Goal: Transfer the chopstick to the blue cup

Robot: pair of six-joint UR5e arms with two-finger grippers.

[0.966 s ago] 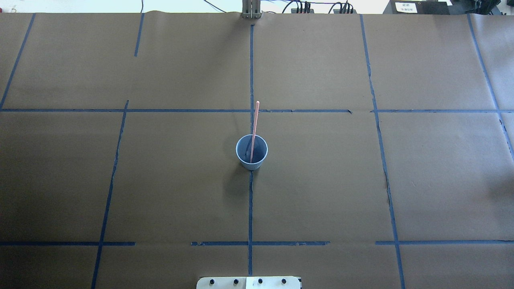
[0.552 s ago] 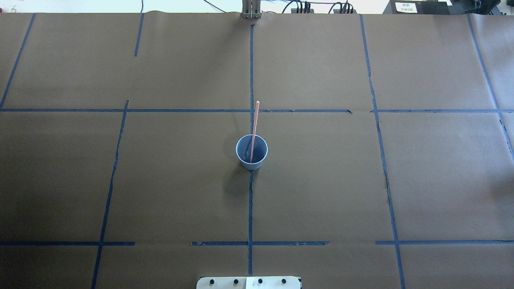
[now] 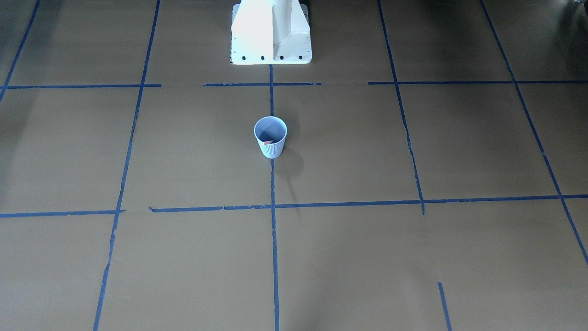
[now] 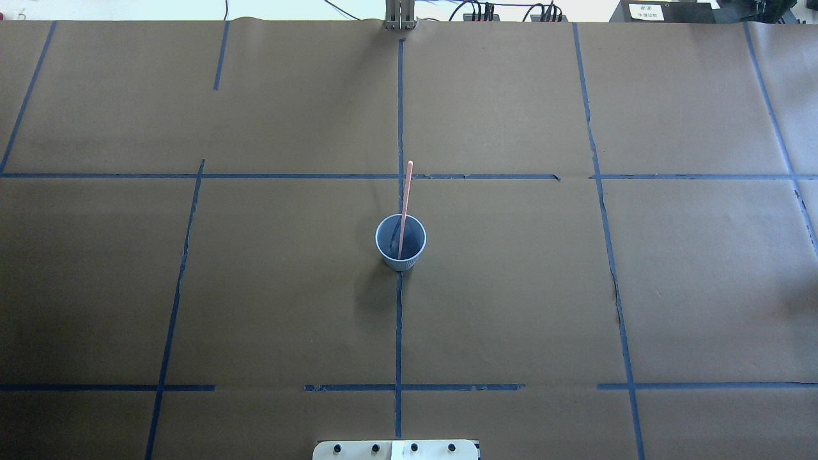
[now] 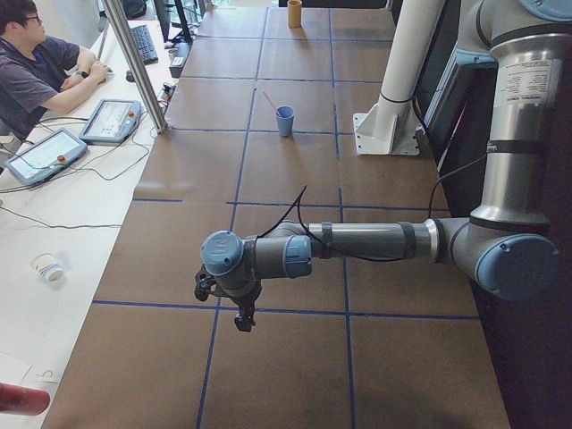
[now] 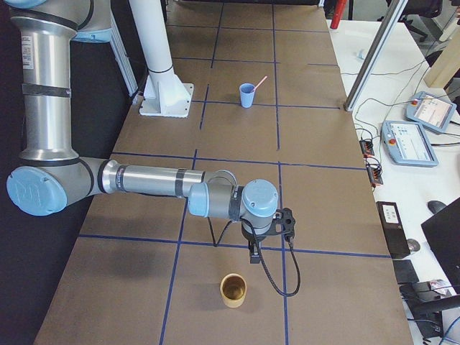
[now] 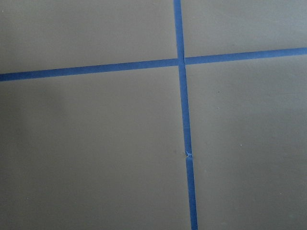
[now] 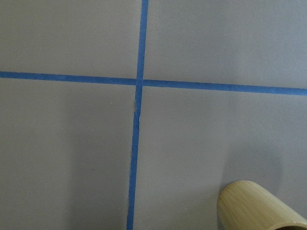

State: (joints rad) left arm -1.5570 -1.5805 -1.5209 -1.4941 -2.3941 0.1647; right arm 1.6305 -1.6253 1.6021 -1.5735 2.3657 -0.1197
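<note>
The blue cup (image 4: 401,254) stands upright at the middle of the table, on the centre tape line. One pale pink chopstick (image 4: 405,195) stands in it and leans on its far rim, away from the robot. The cup also shows in the front view (image 3: 271,148), the left view (image 5: 284,121) and the right view (image 6: 246,96). My left gripper (image 5: 243,320) hangs well above the table near its left end, far from the cup. My right gripper (image 6: 253,255) hangs near the right end. Neither shows any fingers in its wrist view, so I cannot tell whether they are open or shut.
A bamboo cup (image 6: 233,290) stands just in front of the right gripper and shows in the right wrist view (image 8: 259,211). The white robot pedestal (image 3: 271,32) stands behind the blue cup. An operator (image 5: 36,76) and teach pendants (image 6: 410,144) are beside the table.
</note>
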